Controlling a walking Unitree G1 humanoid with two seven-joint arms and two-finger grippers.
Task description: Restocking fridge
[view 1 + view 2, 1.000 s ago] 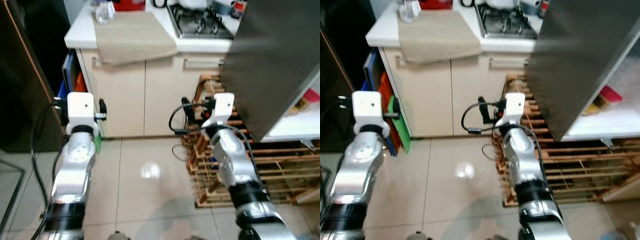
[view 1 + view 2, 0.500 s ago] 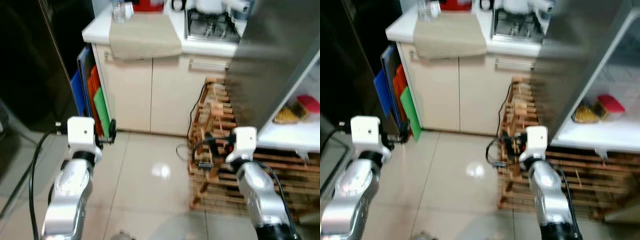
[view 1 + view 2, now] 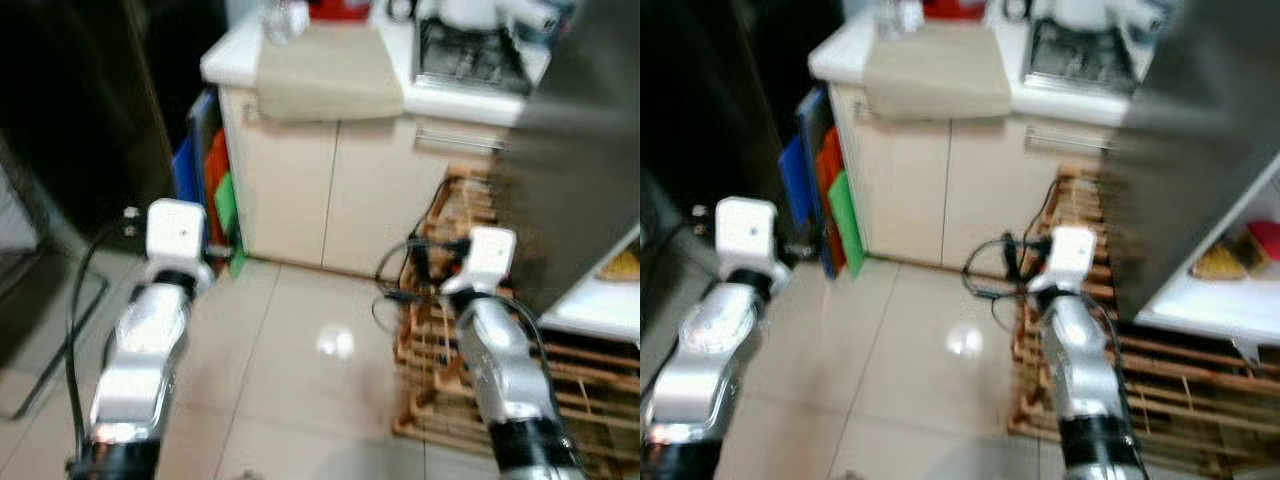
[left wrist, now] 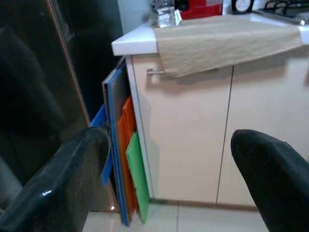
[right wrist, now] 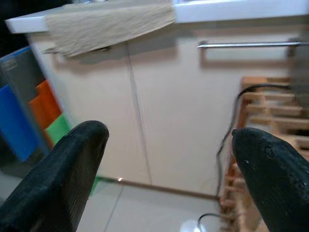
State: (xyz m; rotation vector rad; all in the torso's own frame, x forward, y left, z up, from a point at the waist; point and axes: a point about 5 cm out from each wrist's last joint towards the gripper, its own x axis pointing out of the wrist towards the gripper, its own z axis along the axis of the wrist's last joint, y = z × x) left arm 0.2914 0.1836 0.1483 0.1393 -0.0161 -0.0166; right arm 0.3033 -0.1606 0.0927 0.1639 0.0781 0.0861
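Note:
The fridge's grey open door point(image 3: 575, 190) stands at the right. Behind it is a white shelf point(image 3: 1230, 305) carrying a yellow packet point(image 3: 1220, 262) and a red item point(image 3: 1265, 238). My left arm point(image 3: 177, 232) and right arm point(image 3: 490, 252) are held out over the tiled floor, well short of the fridge. In the left wrist view my left gripper point(image 4: 169, 145) is open, its black fingers wide apart with nothing between them. My right gripper point(image 5: 169, 140) is likewise open and holds nothing, facing the cabinet front.
A cream cabinet point(image 3: 330, 190) lies ahead, with a beige cloth point(image 3: 325, 75) draped over its white counter and a gas hob point(image 3: 470, 60). Blue, orange and green boards point(image 3: 210, 190) lean beside it. A wooden rack point(image 3: 445, 310) with a black cable stands on the floor.
The whole picture has shifted as the camera moved, so the cabinet and fridge shelf sit farther right. Both arms stay held out in front.

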